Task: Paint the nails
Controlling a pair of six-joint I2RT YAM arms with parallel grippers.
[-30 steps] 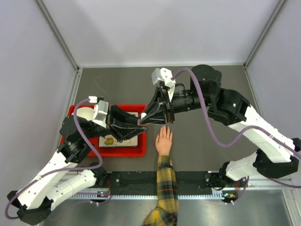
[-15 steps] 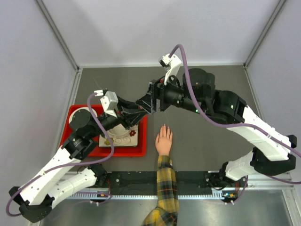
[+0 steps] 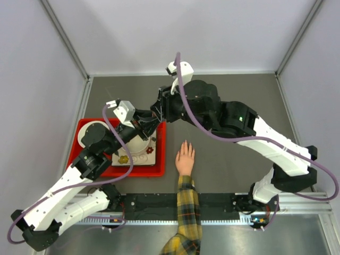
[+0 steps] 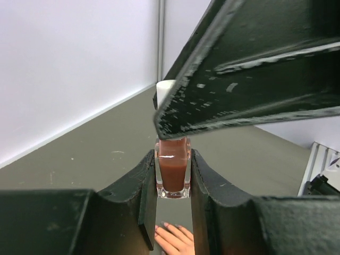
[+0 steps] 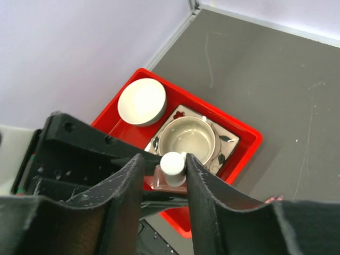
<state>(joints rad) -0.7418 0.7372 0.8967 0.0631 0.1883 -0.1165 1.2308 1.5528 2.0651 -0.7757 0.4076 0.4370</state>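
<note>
Table [image 3: 117, 90], nails [image 4: 167, 226] near left hand [image 4: 172, 166] gripping bottle [image 4: 173, 179]

A robotics lab cell: bare grey walls [image 3: 186, 37], grey tabletop [image 3: 212, 170], black mounting rail [image 3: 212, 204].

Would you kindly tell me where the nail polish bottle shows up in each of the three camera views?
Left wrist: lower centre, nail polish bottle clamped in the left hand.
Right wrist: lower centre, its white cap between the fingers of the right hand.
Top external: left of centre, where both hands meet; barely discernible.
Shared landmark: red tray, seen in the top and right wrist views.
</note>
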